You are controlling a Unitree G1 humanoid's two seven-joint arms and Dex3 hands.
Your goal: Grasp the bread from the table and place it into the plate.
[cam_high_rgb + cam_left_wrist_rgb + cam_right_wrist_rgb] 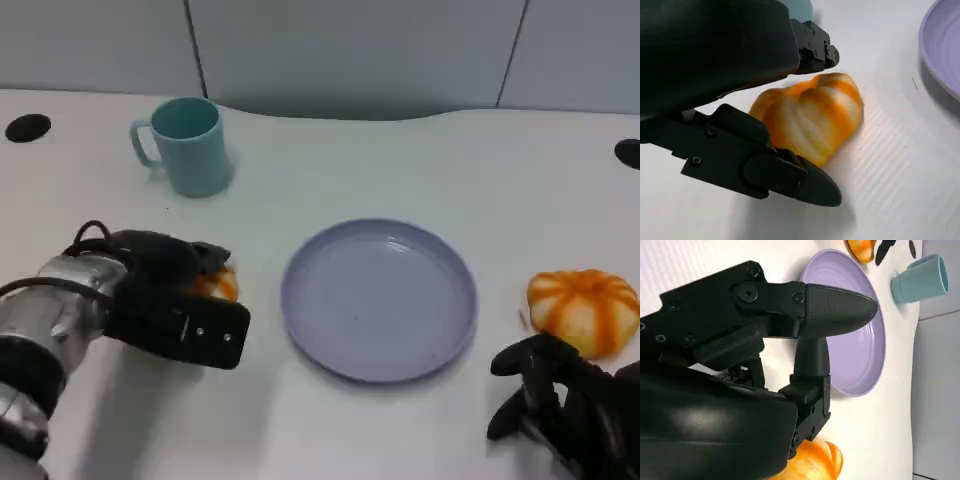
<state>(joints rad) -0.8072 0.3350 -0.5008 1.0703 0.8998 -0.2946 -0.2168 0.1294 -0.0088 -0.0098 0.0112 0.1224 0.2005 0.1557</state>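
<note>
Fingers (790, 175) of left hand (170, 300) straddle bread (810, 115) beside bare plate (378, 298)

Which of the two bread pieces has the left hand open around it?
The bread left of the plate, bread, sits between the left hand's fingers. The other bread, right of the plate, lies free by the right hand.

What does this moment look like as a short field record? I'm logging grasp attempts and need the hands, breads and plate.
left hand: fingers on both sides of the left bread, which sits on the table; contact unclear
right hand: holds nothing, fingers shut, close to the right bread
plate: lilac, empty, between the two breads
cup: teal, upright, behind the plate toward the left
table: white
</note>
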